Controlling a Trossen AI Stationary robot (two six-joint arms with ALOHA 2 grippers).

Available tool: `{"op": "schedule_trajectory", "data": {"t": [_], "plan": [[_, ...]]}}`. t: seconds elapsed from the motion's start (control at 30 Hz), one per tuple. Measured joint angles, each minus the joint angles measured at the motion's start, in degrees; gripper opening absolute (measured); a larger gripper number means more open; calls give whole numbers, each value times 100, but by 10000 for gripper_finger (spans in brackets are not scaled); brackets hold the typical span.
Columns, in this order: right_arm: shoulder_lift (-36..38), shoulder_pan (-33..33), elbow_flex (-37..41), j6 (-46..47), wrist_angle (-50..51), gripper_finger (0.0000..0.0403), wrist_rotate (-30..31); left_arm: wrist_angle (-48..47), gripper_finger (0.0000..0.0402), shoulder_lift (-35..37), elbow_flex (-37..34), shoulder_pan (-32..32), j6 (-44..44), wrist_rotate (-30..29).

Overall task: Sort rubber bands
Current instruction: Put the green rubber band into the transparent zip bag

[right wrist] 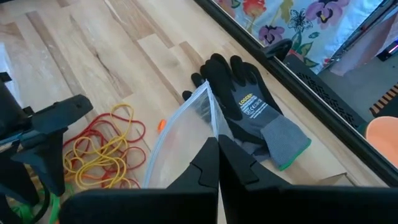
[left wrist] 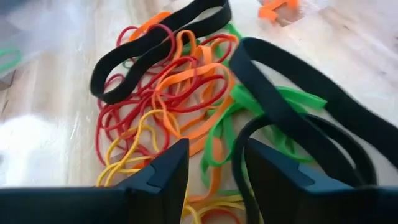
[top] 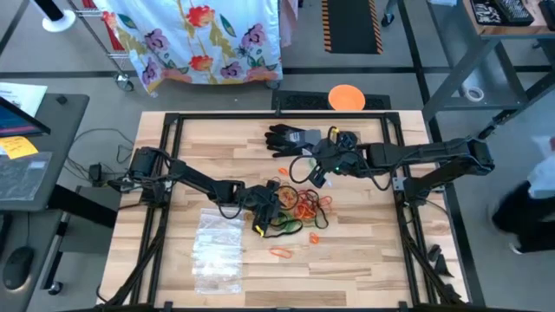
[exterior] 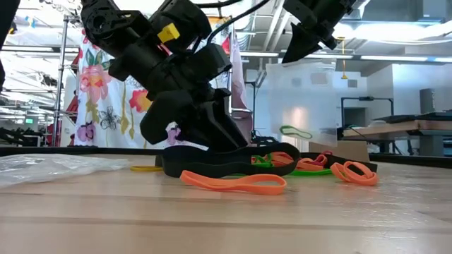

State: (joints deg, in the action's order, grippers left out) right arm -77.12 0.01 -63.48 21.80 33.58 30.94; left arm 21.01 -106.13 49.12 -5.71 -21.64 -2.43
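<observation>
Low view: two orange rubber bands (exterior: 233,183)

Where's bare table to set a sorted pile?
Free: bare wood right of the rubber bands, and the far-left corner left of the black glove. Crowded: centre, around the left gripper; clear bags fill near-left.

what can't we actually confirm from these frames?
- Left end effector: left wrist view shows the fingers apart over the rubber bands, but not how high their tips are, so contact is unclear.
- Clear bag pinched in the shut right end effector: contents unreadable through the glare in the right wrist view.
- High view: band count too small to tell.
- Low view: the left arm hides the pile behind it.
</observation>
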Motion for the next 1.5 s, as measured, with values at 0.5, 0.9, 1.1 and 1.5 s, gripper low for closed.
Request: {"op": "schedule_trajectory", "data": {"t": [0.5, 0.9, 1.1, 1.5], "plan": [[-2, -15, -6, -103, -55, 0, -4, -11, 150, -381, 310, 78, 324, 293], [-2, -15, -4, -284, -111, 0, -4, -123, 119, -341, 348, 81, 375, 102], [-2, -15, -4, -281, -111, 0, -4, -105, 13, -341, 348, 54, 405, 97], [-2, -15, -4, -175, -104, 0, -98, -970, 1, 837, 439, -439, 133, -938]]}}
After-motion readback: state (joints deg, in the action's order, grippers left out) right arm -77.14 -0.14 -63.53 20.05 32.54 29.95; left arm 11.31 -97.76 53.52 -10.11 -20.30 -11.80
